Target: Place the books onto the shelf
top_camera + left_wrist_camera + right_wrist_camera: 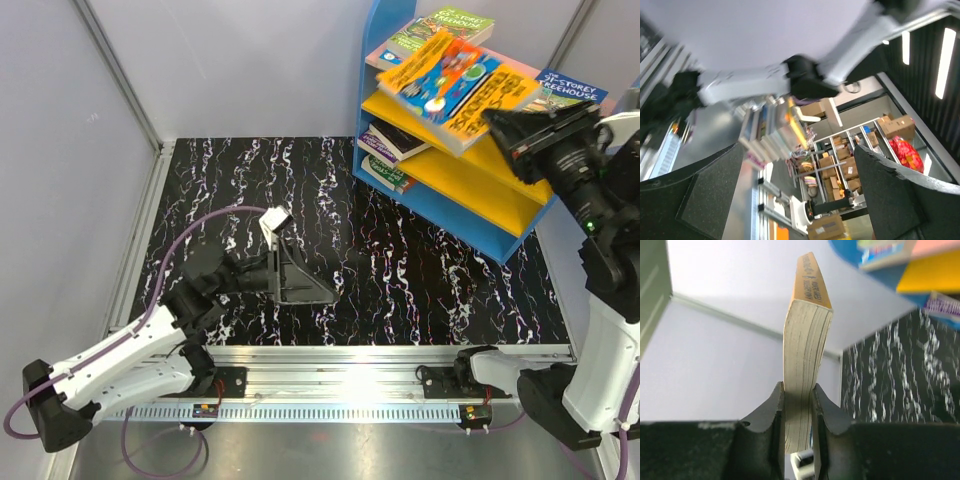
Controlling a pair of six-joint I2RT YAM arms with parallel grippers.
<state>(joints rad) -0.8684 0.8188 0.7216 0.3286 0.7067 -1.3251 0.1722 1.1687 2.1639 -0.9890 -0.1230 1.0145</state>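
Clamping the orange book (pixel 807 340) by its edge, the right claw (pixel 797 395) holds it at the shelf (pixel 445 215), where other books (pixel 392 140) lie; the left claw (pixel 305 283) gapes wide, empty, high over the counter (pixel 420 280)

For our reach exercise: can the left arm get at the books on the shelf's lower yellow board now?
Probably yes: the left gripper is open and nothing stands between it and those books, though the stretch looks long.

Orange book (pixel 455 80), blue shelf (pixel 450 222) with yellow boards (pixel 470 178), black white-veined table (pixel 400 270)
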